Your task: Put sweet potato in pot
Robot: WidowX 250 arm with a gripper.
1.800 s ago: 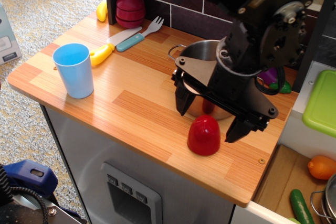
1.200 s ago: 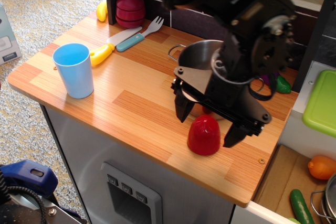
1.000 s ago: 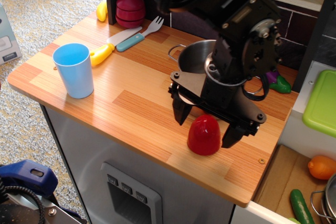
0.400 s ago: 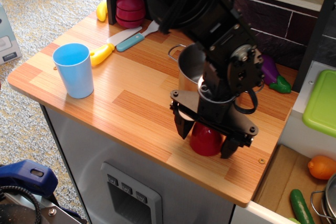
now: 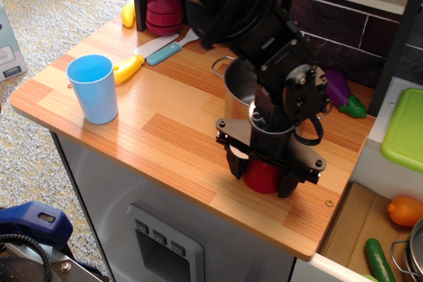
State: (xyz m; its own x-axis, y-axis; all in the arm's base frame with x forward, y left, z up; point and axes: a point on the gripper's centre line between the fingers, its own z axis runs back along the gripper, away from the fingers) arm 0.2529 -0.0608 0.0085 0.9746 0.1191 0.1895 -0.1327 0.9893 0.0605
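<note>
The sweet potato (image 5: 263,176) is a glossy red dome standing on the wooden counter near the front right edge. My gripper (image 5: 262,177) is lowered over it, one finger on each side and close to its flanks, jaws still spread; only the dome's lower part shows between them. The steel pot (image 5: 236,88) stands just behind, touching or nearly touching the gripper body. The arm hides most of it, leaving its left wall and one wire handle visible.
A light blue cup (image 5: 93,88) stands at the left. A yellow-handled knife (image 5: 129,68), a fork (image 5: 176,43) and a dark red radish (image 5: 164,11) lie at the back left. A purple eggplant (image 5: 343,93) lies at the back right. The counter's front edge (image 5: 291,246) is close.
The gripper has come down from above the pot's front, lowering around the sweet potato until its fingers flank it near the counter. The sweet potato has shifted slightly right; the pot has not moved.
</note>
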